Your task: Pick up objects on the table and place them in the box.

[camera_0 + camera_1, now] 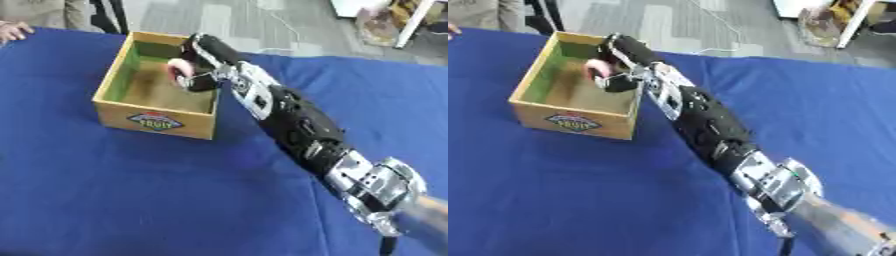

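Observation:
A wooden box with a green inside and a fruit label on its front stands on the blue table at the upper left. My right arm stretches from the lower right up to the box. My right hand hangs over the box's right wall, fingers curled round a small pink and white object held inside the box, above its floor. What the object is cannot be made out. My left hand is nowhere in either view.
The blue cloth covers the whole table. A person's hand rests at the far left edge. Beyond the table lies grey floor with white furniture and a bag at the upper right.

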Robot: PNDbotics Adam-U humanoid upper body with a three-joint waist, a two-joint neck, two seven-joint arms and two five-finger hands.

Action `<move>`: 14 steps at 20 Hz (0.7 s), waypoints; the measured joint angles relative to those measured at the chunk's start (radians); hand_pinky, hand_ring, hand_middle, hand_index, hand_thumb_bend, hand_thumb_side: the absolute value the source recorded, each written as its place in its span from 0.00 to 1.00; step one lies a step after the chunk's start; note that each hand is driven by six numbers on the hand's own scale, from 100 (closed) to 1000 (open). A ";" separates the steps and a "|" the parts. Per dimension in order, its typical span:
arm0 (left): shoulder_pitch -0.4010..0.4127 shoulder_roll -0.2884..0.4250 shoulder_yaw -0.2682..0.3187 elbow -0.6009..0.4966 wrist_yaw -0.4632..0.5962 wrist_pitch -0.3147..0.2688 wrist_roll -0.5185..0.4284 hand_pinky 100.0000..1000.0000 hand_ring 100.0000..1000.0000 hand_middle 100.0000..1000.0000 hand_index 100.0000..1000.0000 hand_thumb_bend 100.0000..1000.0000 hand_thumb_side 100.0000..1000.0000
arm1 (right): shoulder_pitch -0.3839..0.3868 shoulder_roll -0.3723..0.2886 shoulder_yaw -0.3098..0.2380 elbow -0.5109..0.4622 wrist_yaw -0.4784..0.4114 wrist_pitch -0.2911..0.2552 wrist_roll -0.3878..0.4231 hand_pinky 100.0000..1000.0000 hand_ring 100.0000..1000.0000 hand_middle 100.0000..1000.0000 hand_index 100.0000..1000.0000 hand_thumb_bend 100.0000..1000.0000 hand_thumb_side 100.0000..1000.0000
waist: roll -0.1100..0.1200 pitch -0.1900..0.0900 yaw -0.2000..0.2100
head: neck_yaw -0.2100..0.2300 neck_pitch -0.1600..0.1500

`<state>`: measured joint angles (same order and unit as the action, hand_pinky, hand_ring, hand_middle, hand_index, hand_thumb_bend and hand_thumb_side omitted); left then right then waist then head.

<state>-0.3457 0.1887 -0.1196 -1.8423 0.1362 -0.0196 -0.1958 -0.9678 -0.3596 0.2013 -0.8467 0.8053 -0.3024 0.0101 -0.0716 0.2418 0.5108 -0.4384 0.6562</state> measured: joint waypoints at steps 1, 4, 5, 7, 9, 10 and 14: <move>0.000 -0.002 0.000 0.000 0.000 0.000 0.000 0.60 0.76 0.50 0.65 0.25 0.00 | 0.000 0.003 0.001 0.003 0.018 -0.006 0.012 0.63 0.78 0.59 0.76 0.00 0.21 | 0.000 0.000 -0.002 | 0.000 0.000; 0.000 -0.004 0.000 0.000 0.000 0.000 -0.001 0.60 0.76 0.50 0.65 0.25 0.00 | 0.000 0.006 0.000 0.004 0.051 -0.020 0.036 0.82 0.95 0.83 0.87 0.00 0.21 | 0.000 0.000 -0.015 | 0.000 0.000; 0.000 -0.004 0.000 0.000 0.000 0.000 -0.001 0.60 0.76 0.50 0.65 0.25 0.00 | 0.001 0.006 0.000 0.004 0.054 -0.022 0.041 0.82 0.95 0.83 0.87 0.00 0.21 | 0.000 0.000 -0.019 | 0.000 0.000; 0.000 -0.004 0.000 0.000 0.000 0.000 -0.001 0.60 0.76 0.50 0.65 0.25 0.00 | 0.001 0.006 -0.001 0.000 0.056 -0.023 0.046 0.89 1.00 0.90 0.91 0.00 0.19 | 0.001 0.000 -0.019 | 0.001 0.000; 0.002 -0.004 0.000 0.000 0.000 0.000 -0.001 0.60 0.76 0.50 0.65 0.28 0.00 | 0.000 0.006 -0.004 -0.012 0.055 -0.026 0.045 0.89 1.00 0.92 0.93 0.00 0.27 | 0.002 -0.002 -0.037 | 0.002 0.000; 0.002 -0.004 0.000 0.001 0.000 0.000 -0.001 0.60 0.76 0.50 0.65 0.25 0.00 | 0.001 0.004 -0.007 -0.026 0.051 -0.026 0.040 0.89 1.00 0.93 0.93 0.00 0.16 | 0.003 -0.004 -0.054 | 0.004 0.000; 0.011 -0.005 0.000 0.004 0.000 0.001 0.000 0.60 0.76 0.50 0.65 0.25 0.00 | 0.011 -0.009 -0.007 -0.097 0.005 -0.007 0.021 0.89 1.00 0.93 0.94 0.00 0.14 | 0.013 -0.012 -0.081 | 0.013 0.001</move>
<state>-0.3352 0.1842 -0.1194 -1.8388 0.1362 -0.0189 -0.1958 -0.9570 -0.3688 0.1943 -0.9432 0.8100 -0.3092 0.0312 -0.0586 0.2293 0.4293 -0.4258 0.6575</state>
